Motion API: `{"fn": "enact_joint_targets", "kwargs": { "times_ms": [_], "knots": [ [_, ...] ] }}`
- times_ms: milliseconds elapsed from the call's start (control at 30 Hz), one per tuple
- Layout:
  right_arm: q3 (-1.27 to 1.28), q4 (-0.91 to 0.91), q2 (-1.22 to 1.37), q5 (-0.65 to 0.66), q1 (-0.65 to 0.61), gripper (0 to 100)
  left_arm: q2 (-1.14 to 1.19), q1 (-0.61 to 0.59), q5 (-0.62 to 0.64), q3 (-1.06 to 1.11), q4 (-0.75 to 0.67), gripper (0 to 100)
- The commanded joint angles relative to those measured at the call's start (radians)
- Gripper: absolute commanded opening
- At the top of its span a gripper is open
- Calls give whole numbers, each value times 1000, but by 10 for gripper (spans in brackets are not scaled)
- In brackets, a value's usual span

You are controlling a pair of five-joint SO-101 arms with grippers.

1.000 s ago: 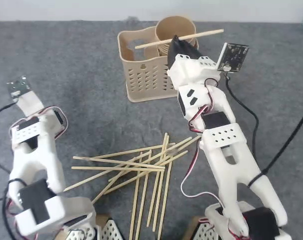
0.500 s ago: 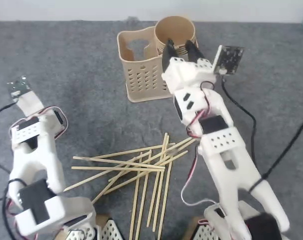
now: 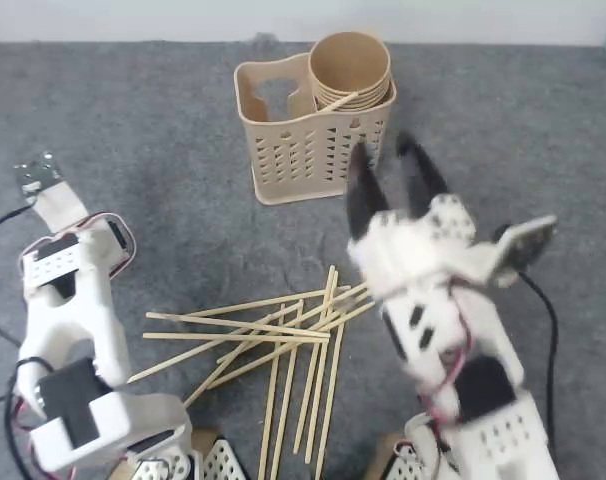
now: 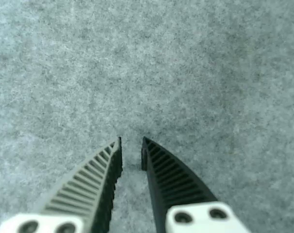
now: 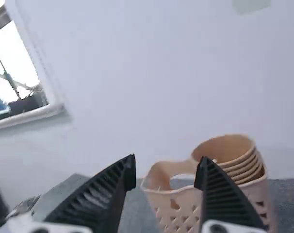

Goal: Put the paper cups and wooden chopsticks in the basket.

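Already in the basket [image 3: 293, 150]: a nested stack of tan paper cups [image 3: 350, 62], upright in the right-hand compartment, with the rims showing as rings one above the other. One wooden chopstick [image 3: 340, 103] leans in the same compartment, its tip against the cups. The basket is beige, with perforated walls and a cut-out handle in one wall. It stands at far centre on the grey carpeted table [image 3: 163, 120].

Loose chopsticks [image 3: 273, 335]: pale and thin, a dozen or so. They lie crossed in a flat scatter on the carpet at near centre, well apart from the basket.

Right gripper [image 3: 383, 150]: raised between the scatter and the basket, just near-right of the basket. Its black fingers are spread wide, point toward the basket and grip nothing.

Left gripper [image 4: 131, 141]: pointed down at bare carpet. A narrow gap shows between its ribbed fingers, with nothing in them. The left arm [image 3: 68, 300] stands at the near left, well apart from the basket but right beside the scatter.
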Motion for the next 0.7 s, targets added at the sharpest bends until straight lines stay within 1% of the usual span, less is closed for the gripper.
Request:
{"fn": "enact_joint_targets", "kwargs": {
  "times_ms": [0,133,267,333,400,533,600,667],
  "knots": [
    [-40,137,19,89,-163,209,-6,-2,9,-38,0,66],
    [-81,157,189,94,-220,209,-6,-5,9,-38,0,66],
    [-137,147,450,91,-291,209,-3,-6,11,-42,-2,66],
    [-160,111,584,91,-332,209,6,-14,14,-58,0,66],
    [-158,38,699,91,-360,209,29,-32,69,-77,-2,66],
    [-158,-61,875,100,-400,209,130,-94,258,-166,-2,66],
    [-163,-85,941,100,-426,209,196,-115,313,-228,11,66],
    [-164,-107,1000,109,-463,209,255,-130,345,-294,60,66]
  ]
}}
